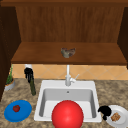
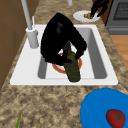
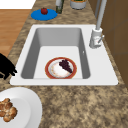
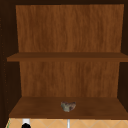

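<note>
Clearly the left hand [image 1: 29, 74] has its fingers [image 2: 65, 60] curled round the upright cucumber [image 1: 32, 87].

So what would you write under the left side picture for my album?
Black left hand grips a dark green cucumber above the white sink.

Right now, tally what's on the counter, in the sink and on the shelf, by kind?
Plates: 3 (blue plate, white plate, red-rimmed plate)
Food: 4 (tomato, cucumber in left hand, pastry, dark fruit)
Bowls: 1 (bowl)
Potted plants: 1 (plant)
Total: 9
</note>
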Controlling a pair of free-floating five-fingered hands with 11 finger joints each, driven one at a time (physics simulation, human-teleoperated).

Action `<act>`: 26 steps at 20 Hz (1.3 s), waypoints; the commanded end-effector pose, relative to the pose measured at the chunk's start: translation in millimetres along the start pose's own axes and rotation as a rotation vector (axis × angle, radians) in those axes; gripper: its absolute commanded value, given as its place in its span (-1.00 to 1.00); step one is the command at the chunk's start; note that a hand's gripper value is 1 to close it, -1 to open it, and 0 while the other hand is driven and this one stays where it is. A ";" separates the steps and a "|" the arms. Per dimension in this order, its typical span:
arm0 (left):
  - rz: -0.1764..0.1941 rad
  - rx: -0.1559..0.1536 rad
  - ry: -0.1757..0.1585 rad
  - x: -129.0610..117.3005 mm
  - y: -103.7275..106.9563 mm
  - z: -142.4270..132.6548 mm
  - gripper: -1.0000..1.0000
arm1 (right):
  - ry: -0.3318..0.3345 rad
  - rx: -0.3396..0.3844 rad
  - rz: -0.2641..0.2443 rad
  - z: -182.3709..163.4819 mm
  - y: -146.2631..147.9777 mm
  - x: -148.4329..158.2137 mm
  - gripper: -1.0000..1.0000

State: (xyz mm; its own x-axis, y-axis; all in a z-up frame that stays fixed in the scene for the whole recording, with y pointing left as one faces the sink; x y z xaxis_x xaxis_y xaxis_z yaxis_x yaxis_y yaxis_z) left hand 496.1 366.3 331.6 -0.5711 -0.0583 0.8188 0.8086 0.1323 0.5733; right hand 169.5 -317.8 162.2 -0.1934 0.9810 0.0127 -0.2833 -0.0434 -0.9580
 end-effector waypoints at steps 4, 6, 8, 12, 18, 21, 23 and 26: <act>-0.038 0.009 0.008 37.5 -2.2 -44.0 1.00 | 0.000 0.000 0.000 0.0 0.0 0.0 0.00; -0.054 0.009 0.009 43.9 -3.6 -58.5 1.00 | 0.000 0.000 0.000 0.0 0.0 0.0 0.00; -0.064 0.010 0.010 48.3 -6.0 -73.2 1.00 | 0.000 0.000 0.000 0.0 0.0 0.0 0.00; -0.067 0.009 0.017 57.9 -12.8 -102.8 1.00 | 0.000 0.000 0.000 0.0 0.0 0.0 0.00; -0.073 0.004 0.027 69.8 -24.6 -147.2 1.00 | 0.000 0.000 0.000 0.0 0.0 0.0 0.00; -0.072 0.001 0.037 72.8 -33.5 -169.3 1.00 | 0.000 0.000 0.000 0.0 0.0 0.0 0.00; -0.081 -0.004 0.045 72.6 -39.6 -183.5 1.00 | 0.000 0.000 0.000 0.0 0.0 0.0 0.00; -0.095 -0.013 0.061 69.1 -50.3 -204.2 1.00 | 0.000 0.000 0.000 0.0 0.0 0.0 0.00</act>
State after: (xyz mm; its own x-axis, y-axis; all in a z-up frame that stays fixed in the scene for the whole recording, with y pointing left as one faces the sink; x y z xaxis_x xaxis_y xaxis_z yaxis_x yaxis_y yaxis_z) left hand 448.9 174.0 370.7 -0.5980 -0.0844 0.7970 0.7867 0.1283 0.6038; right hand 169.5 -317.8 162.2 -0.1934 0.9810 0.0127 -0.2833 -0.0434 -0.9580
